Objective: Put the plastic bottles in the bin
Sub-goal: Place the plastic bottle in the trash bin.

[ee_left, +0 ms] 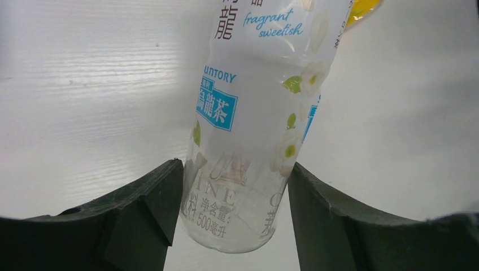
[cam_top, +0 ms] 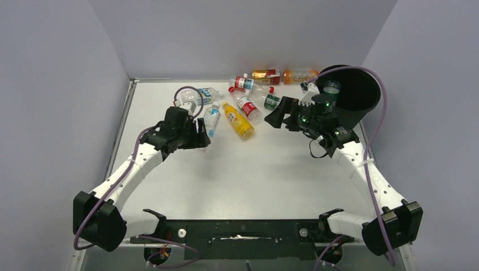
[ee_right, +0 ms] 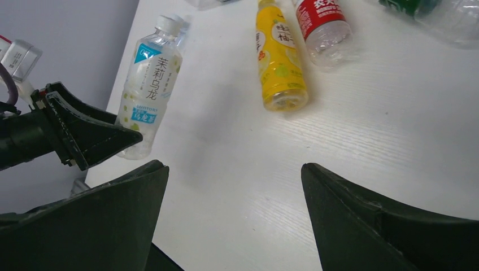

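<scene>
Keep the left tool (ee_left: 234, 169) closed on the pale tea bottle (ee_left: 248, 107), hanging steeply above the desk (cam_top: 271, 175) with its base between the two fingers (spread to about its width, already gripping it). Squeeze gently: thin clear plastic, probably quick to dent, or to squirt forward out of a pinch so near the end. Stay high while turning, to clear the yellow bottle (cam_top: 238, 119) lying just beside. Carry rightward to the bin (cam_top: 358, 90), at the far right of the desk behind the right arm, and release only once above its mouth. Mind the right tool (ee_right: 233, 169) on the way: wide open, holding nothing, poised near the red-labelled bottle (cam_top: 247, 106) and the green-labelled bottle (cam_top: 271, 101), across the likely path. Wait, or pass high, rather than cross arms.

Expect little grip from the desk: white, smooth, faintly grained, so round bottles apt to roll at a nudge. Reckon with plain grey walls (cam_top: 243, 34) close on three sides, and two orange bottles (cam_top: 299, 74) resting along the back one.
</scene>
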Robot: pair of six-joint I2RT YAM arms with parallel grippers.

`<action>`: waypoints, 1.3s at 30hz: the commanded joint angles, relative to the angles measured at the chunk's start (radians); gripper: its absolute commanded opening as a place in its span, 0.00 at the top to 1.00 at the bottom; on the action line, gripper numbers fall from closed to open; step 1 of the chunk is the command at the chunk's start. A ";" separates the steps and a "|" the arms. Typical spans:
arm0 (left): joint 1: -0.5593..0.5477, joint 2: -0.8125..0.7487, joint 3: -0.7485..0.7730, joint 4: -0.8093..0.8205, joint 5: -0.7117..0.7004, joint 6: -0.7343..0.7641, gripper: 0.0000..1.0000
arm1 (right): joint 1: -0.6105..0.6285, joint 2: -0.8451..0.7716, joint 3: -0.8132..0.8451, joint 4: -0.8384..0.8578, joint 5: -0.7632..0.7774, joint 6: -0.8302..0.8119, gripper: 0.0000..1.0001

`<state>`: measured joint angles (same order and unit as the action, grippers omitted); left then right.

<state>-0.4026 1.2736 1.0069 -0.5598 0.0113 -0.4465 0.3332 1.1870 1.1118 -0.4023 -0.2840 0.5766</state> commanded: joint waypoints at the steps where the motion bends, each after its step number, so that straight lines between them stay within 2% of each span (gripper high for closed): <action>1: -0.029 -0.083 0.012 0.013 0.128 -0.026 0.49 | 0.018 0.026 -0.013 0.152 -0.118 0.082 0.08; 10: -0.122 -0.161 0.009 0.086 0.252 -0.122 0.49 | 0.063 0.090 -0.010 0.284 -0.200 0.173 0.07; 18: -0.234 -0.170 0.012 0.144 0.236 -0.182 0.49 | 0.102 0.134 -0.010 0.361 -0.217 0.226 0.06; 30: -0.325 -0.157 0.009 0.208 0.201 -0.211 0.50 | 0.158 0.172 -0.015 0.381 -0.221 0.250 0.06; 34: -0.336 -0.150 0.006 0.222 0.189 -0.214 0.50 | 0.166 0.168 -0.033 0.399 -0.229 0.259 0.17; 37: -0.342 -0.138 0.006 0.223 0.184 -0.214 0.49 | 0.167 0.160 -0.042 0.402 -0.230 0.259 0.30; 39: -0.344 -0.134 0.004 0.223 0.182 -0.214 0.47 | 0.167 0.158 -0.042 0.401 -0.227 0.256 0.33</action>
<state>-0.7383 1.1351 1.0031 -0.4210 0.2081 -0.6529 0.4927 1.3640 1.0725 -0.0612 -0.4961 0.8322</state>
